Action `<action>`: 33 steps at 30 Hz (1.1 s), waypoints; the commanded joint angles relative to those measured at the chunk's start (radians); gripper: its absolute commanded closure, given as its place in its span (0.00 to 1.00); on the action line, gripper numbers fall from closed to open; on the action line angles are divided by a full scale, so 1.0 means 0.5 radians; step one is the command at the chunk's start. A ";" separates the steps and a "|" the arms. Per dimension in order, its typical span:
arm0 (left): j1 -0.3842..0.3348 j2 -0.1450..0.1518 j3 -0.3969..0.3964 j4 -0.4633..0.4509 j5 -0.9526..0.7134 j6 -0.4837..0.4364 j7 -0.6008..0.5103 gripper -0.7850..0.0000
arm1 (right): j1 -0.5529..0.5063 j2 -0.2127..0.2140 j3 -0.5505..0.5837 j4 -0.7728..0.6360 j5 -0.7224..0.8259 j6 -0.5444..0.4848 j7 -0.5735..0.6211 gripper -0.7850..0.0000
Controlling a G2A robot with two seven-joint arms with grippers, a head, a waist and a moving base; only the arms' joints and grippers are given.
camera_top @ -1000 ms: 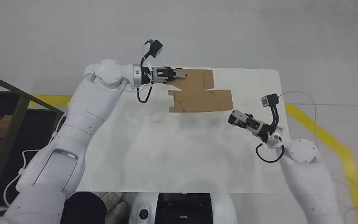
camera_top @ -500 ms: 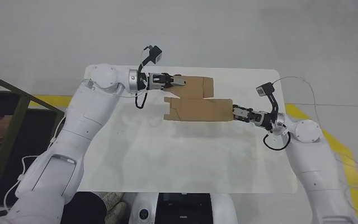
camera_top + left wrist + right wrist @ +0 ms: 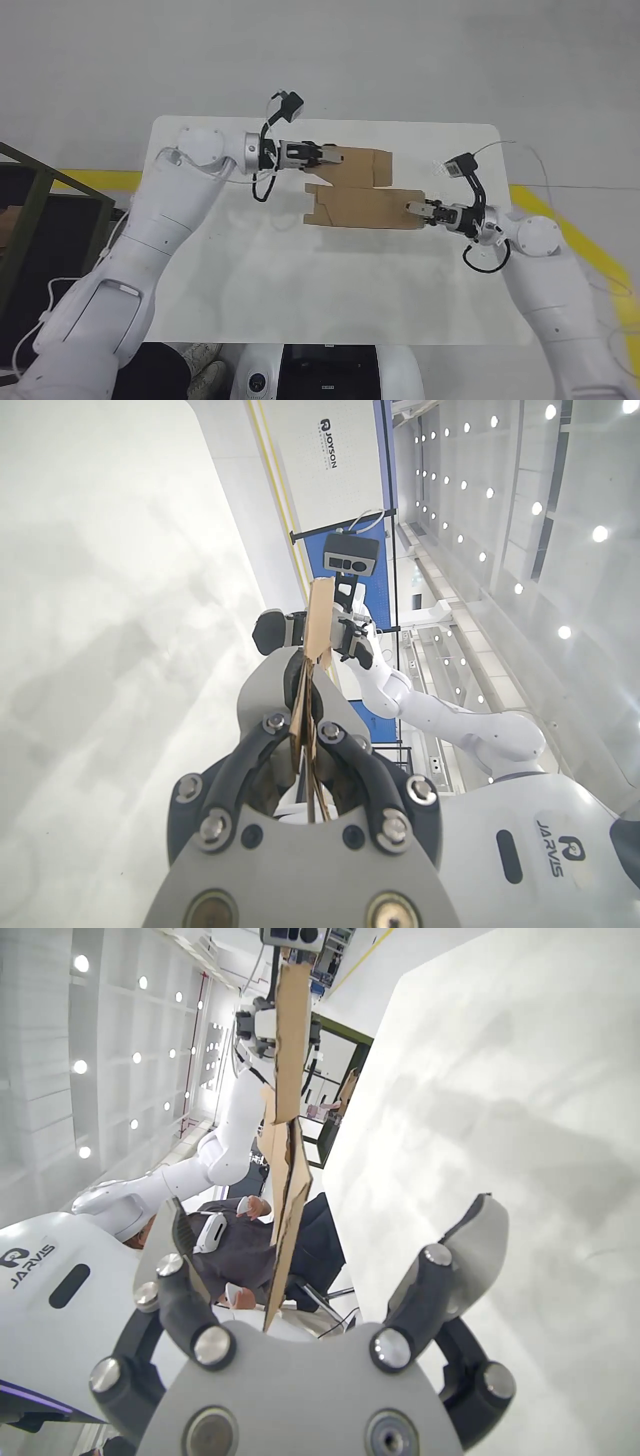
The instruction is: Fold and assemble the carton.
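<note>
A flat brown carton (image 3: 360, 190) is held up above the white table (image 3: 250, 280), roughly level. My left gripper (image 3: 328, 157) is shut on the carton's far left corner; in the left wrist view the cardboard (image 3: 316, 625) runs edge-on between the closed fingers (image 3: 295, 680). My right gripper (image 3: 415, 209) is at the carton's right end with its jaws open. In the right wrist view the carton's edge (image 3: 290, 1128) passes between the two spread fingers (image 3: 470, 1233), closer to one of them, and I cannot tell if it touches either.
The table's far edge (image 3: 430, 124) lies just behind the carton. A yellow floor line (image 3: 560, 225) runs off to the right. A dark frame (image 3: 30, 190) stands at the left beside the table. The near half of the tabletop is bare.
The carton has shifted right with my left gripper. My right gripper turned a little at the carton's right end, its open fingers now around that edge.
</note>
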 commanded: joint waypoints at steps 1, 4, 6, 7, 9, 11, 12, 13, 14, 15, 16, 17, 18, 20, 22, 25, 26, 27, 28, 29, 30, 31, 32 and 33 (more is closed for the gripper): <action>-0.005 -0.005 0.009 0.006 0.005 -0.004 0.009 1.00 | 0.011 -0.002 -0.021 0.006 0.009 -0.004 0.005 0.00; -0.014 -0.011 0.021 0.010 0.026 -0.005 0.023 1.00 | 0.025 -0.005 -0.045 0.016 0.022 -0.014 0.012 0.00; -0.020 -0.014 0.029 0.009 0.044 -0.004 0.030 1.00 | 0.031 -0.005 -0.058 0.016 0.027 -0.016 0.011 0.00; -0.022 -0.016 0.033 0.008 0.057 -0.005 0.035 1.00 | 0.032 -0.004 -0.063 0.016 0.027 -0.017 0.010 0.00; -0.025 -0.019 0.040 0.007 0.073 0.000 0.039 1.00 | 0.034 -0.002 -0.068 0.012 0.026 -0.021 0.006 0.00; -0.029 -0.021 0.046 0.007 0.092 0.002 0.046 1.00 | 0.035 0.001 -0.070 0.007 0.023 -0.024 0.003 0.00; -0.030 -0.022 0.049 0.005 0.100 0.003 0.049 1.00 | 0.035 0.003 -0.072 0.000 0.017 -0.027 0.000 0.00; -0.031 -0.023 0.050 0.005 0.107 0.003 0.051 1.00 | 0.035 0.005 -0.074 -0.006 0.006 -0.029 -0.001 0.00; -0.031 -0.024 0.051 0.004 0.108 0.003 0.053 1.00 | 0.035 0.007 -0.076 -0.012 -0.002 -0.031 -0.004 0.00; -0.032 -0.025 0.052 0.004 0.113 0.003 0.056 1.00 | 0.036 0.008 -0.079 -0.014 -0.014 -0.032 -0.005 0.00; -0.032 -0.026 0.053 0.004 0.116 0.006 0.057 1.00 | 0.038 0.010 -0.082 -0.014 -0.022 -0.034 -0.007 0.00; -0.032 -0.026 0.053 0.003 0.118 0.008 0.054 1.00 | 0.041 0.010 -0.086 -0.012 -0.027 -0.034 -0.009 0.11; -0.034 -0.027 0.054 0.002 0.124 0.008 0.055 1.00 | 0.045 0.010 -0.091 -0.013 -0.032 -0.036 -0.012 0.51; -0.034 -0.028 0.054 0.000 0.132 0.008 0.060 1.00 | 0.053 0.010 -0.103 -0.016 -0.042 -0.039 -0.017 0.73; -0.034 -0.030 0.056 -0.001 0.137 0.013 0.062 1.00 | 0.058 0.010 -0.113 -0.018 -0.047 -0.039 -0.023 0.84; -0.037 -0.032 0.057 -0.003 0.145 0.017 0.063 1.00 | 0.066 0.011 -0.125 -0.015 -0.061 -0.038 -0.029 0.94; -0.036 -0.033 0.057 -0.002 0.143 0.018 0.063 1.00 | 0.069 0.012 -0.131 -0.014 -0.065 -0.035 -0.027 1.00; -0.037 -0.034 0.057 -0.002 0.143 0.018 0.058 1.00 | 0.071 0.012 -0.135 -0.011 -0.068 -0.034 -0.028 1.00; -0.038 -0.034 0.057 0.001 0.143 0.017 0.057 1.00 | 0.074 0.012 -0.140 -0.007 -0.074 -0.033 -0.029 1.00; -0.038 -0.035 0.057 0.005 0.144 0.017 0.056 1.00 | 0.076 0.012 -0.144 -0.003 -0.075 -0.034 -0.031 1.00; -0.039 -0.036 0.057 0.008 0.145 0.017 0.055 1.00 | 0.078 0.012 -0.150 0.000 -0.075 -0.036 -0.029 1.00; -0.040 -0.037 0.056 0.012 0.144 0.016 0.057 1.00 | 0.081 0.012 -0.154 0.007 -0.075 -0.035 -0.029 1.00; -0.041 -0.038 0.057 0.015 0.146 0.018 0.058 1.00 | 0.084 0.012 -0.159 0.011 -0.073 -0.037 -0.029 1.00; -0.042 -0.039 0.057 0.016 0.146 0.018 0.057 1.00 | 0.088 0.013 -0.163 0.017 -0.074 -0.036 -0.026 1.00</action>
